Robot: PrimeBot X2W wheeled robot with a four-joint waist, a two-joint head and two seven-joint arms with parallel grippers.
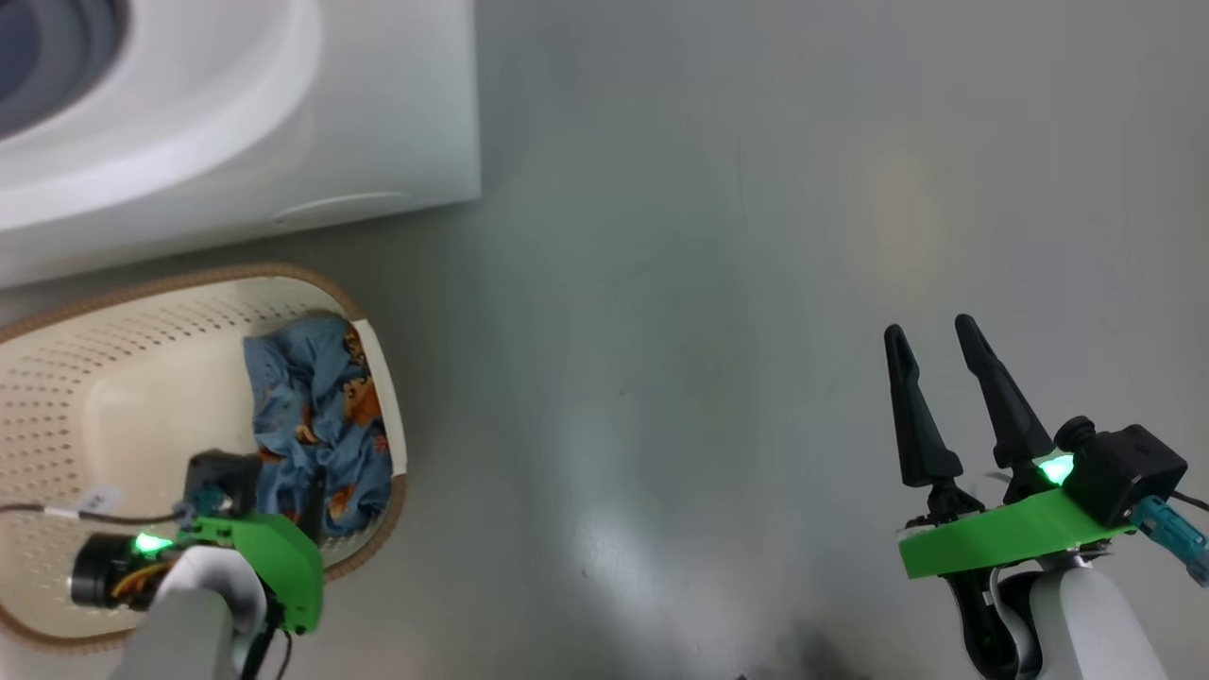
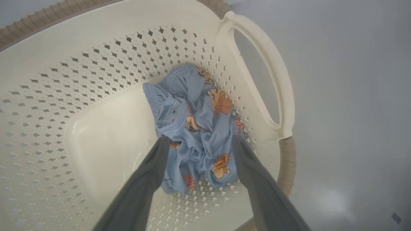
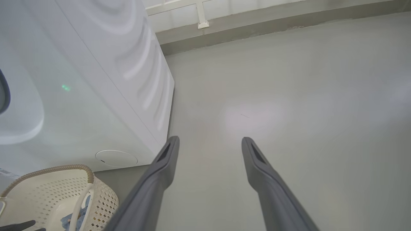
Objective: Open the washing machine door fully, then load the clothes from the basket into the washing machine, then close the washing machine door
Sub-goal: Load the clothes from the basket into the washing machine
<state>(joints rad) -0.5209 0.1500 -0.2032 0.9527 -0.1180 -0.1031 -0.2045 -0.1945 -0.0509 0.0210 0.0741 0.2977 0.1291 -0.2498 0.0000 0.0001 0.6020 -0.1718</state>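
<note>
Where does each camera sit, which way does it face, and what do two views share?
Head view: on the head, facing down at grey floor, white washing machine, cream perforated plastic basket; left gripper in basket, right gripper open above floor.
Left wrist view: on the left wrist, looking into the basket; own open fingers either side of crumpled light-blue printed clothes.
Right wrist view: on the right wrist, facing floor beside the washing machine; own fingers.
Shared: all show the basket.
</note>
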